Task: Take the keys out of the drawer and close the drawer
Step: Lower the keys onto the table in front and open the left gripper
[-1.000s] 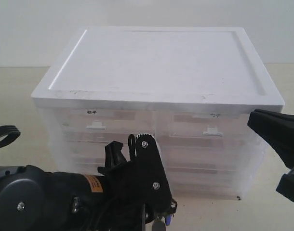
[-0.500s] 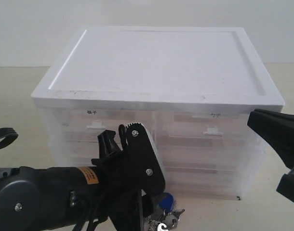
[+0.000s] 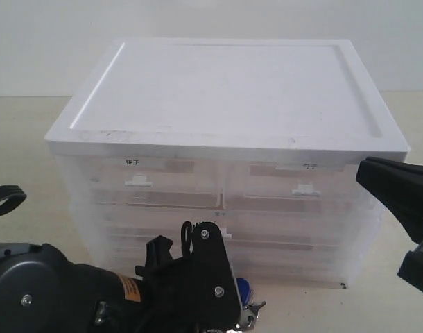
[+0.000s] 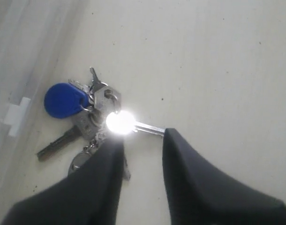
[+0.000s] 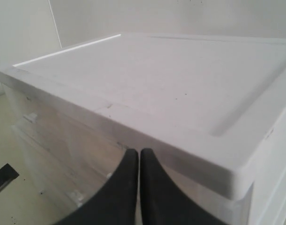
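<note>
1. Lying on the surface (image 4: 218,56) just past the tips of the left jaws, the keys (image 4: 89,119) are out of the drawer (image 4: 37,70). One blade points back into the gap between the tips, and glare hides its head.
2. The left jaws stand parted and grip nothing. The right jaws are pressed tip to tip, empty, with the cabinet (image 5: 180,93) top corner just ahead of them.
3. The bunch's longest key runs slantwise across the left jaws' line, and the blue fob (image 4: 64,100) lies on the far side of the bunch.
4. Beyond the fob from the left jaws sits the drawer's white handle (image 4: 16,117). Whether the drawer is fully home I cannot tell.
5. The left jaws are much the nearer to that handle, so the push looks like their job. The keys lie between, a likely snag.
6. Small dark labels (image 3: 132,161) above the half-width drawers' handles, and an orange sticker (image 3: 130,286) on the left arm, are too small to read.
</note>
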`<state>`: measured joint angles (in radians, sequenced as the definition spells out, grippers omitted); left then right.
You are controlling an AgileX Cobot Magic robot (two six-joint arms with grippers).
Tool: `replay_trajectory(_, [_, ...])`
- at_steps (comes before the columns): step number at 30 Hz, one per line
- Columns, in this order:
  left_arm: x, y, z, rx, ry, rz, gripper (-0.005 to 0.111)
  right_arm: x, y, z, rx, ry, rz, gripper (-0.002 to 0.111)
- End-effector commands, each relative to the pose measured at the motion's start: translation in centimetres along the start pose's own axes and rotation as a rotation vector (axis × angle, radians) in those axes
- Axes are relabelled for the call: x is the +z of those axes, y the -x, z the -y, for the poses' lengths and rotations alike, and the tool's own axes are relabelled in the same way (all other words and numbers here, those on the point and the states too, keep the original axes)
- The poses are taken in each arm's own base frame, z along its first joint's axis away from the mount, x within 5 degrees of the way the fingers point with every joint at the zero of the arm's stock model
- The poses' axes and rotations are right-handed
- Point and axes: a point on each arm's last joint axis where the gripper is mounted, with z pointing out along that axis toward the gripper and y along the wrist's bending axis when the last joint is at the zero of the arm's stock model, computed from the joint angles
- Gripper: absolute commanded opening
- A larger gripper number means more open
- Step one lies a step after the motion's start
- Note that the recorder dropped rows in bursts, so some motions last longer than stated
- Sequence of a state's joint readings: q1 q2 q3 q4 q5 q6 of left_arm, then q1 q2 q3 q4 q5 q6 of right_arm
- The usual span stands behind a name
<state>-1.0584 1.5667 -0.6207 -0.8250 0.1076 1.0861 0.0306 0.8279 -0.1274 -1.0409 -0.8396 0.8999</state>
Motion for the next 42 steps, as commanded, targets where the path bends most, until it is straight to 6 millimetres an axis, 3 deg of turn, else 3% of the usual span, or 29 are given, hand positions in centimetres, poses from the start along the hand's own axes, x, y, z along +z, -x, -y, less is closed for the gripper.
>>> replay_trajectory(1, [-0.4, 0.5, 0.5, 0.017, 0.021, 0.039, 0.01, 0.1, 0.2, 0.0, -0.024, 0.003, 0.006, 0.0])
replay_trajectory(2, [-0.6, 0.8, 0.7, 0.028, 0.026, 0.055, 0.004, 0.1, 0.2, 0.0, -0.027, 0.003, 0.006, 0.0])
replay_trajectory(6, [-2.2, 1.6, 1.1, 0.056, 0.068, 0.138, 0.004, 0.0, 0.3, 0.0, -0.039, 0.005, 0.012, 0.0])
replay_trajectory(12, [-6.7, 1.7, 1.0, 0.052, 0.201, 0.337, 0.004, 0.0, 0.4, -0.2, -0.051, 0.013, 0.023, 0.0])
replay_trajectory(20, [-14.6, -0.7, 1.3, -0.011, 0.286, 0.642, 0.004, 0.0, 0.5, -0.2, -0.065, 0.021, 0.034, 0.0])
replay_trajectory(24, [-16.6, -2.7, 1.8, -0.035, 0.273, 0.727, 0.004, 0.0, 0.5, -0.3, -0.065, 0.031, 0.042, 0.0])
replay_trajectory(27, [-15.7, -4.1, 2.6, -0.026, 0.197, 0.663, 0.004, -0.1, 0.7, -0.6, -0.068, 0.055, 0.059, 0.0])
replay_trajectory(32, [-10.6, -5.2, 2.7, -0.079, 0.143, 0.404, 0.004, -0.1, 0.7, -0.6, -0.068, 0.061, 0.063, 0.0])
replay_trajectory(42, [-1.7, -1.9, 2.0, -0.038, 0.119, 0.094, 0.004, 0.0, 0.6, -0.5, -0.069, 0.053, 0.055, 0.0])
